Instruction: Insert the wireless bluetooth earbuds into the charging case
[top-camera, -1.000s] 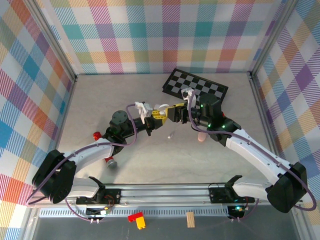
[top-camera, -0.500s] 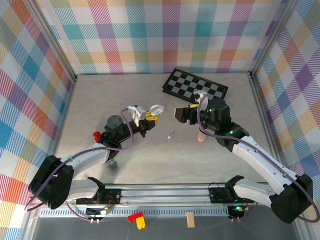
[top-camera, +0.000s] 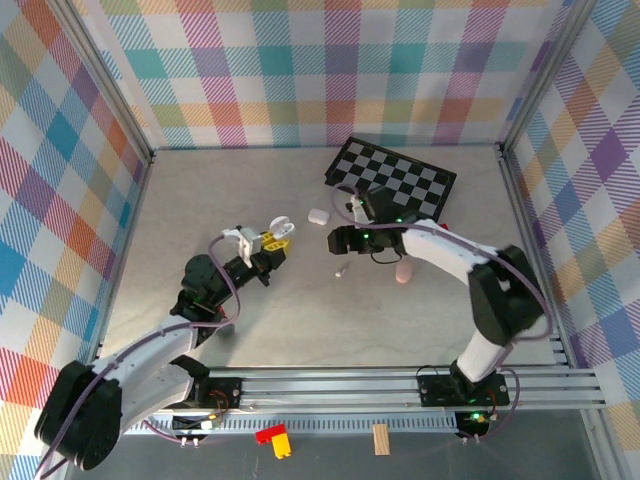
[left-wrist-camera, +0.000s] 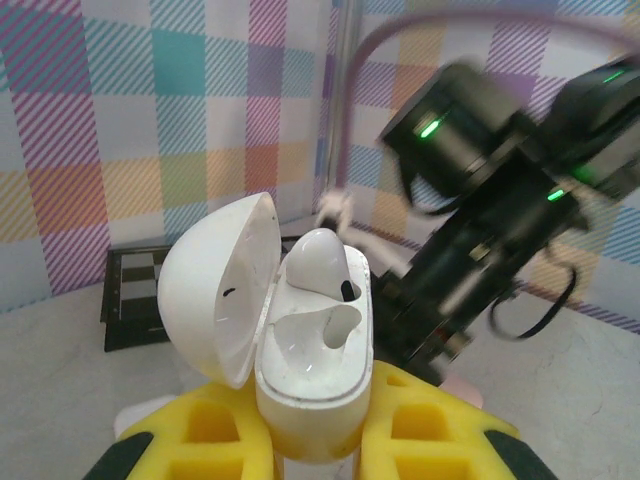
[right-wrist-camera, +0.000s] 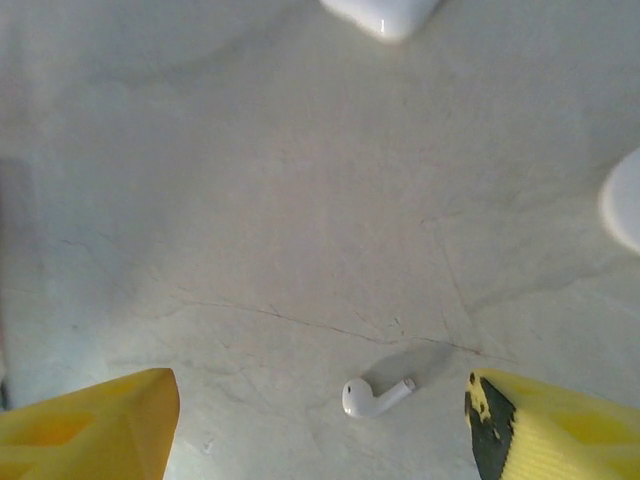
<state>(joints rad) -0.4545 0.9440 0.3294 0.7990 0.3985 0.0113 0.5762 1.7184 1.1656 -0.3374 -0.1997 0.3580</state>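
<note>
Left wrist: open white case (left-wrist-camera: 310, 370), one earbud (left-wrist-camera: 318, 262) seated, was clamped by left gripper (left-wrist-camera: 312, 445); right gripper (right-wrist-camera: 320, 425) was spread over a loose earbud (right-wrist-camera: 375, 396).

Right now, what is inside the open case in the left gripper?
One white earbud sits in the charging case's far socket; the near socket is empty. Its stem is hidden down the socket.

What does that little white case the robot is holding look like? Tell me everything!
The charging case is small, rounded, glossy white plastic. Its lid is swung open to one side. Inside, one white earbud sits in the farther slot; the nearer slot is empty. It stands upright, pinched between the left arm's yellow fingers.
</note>
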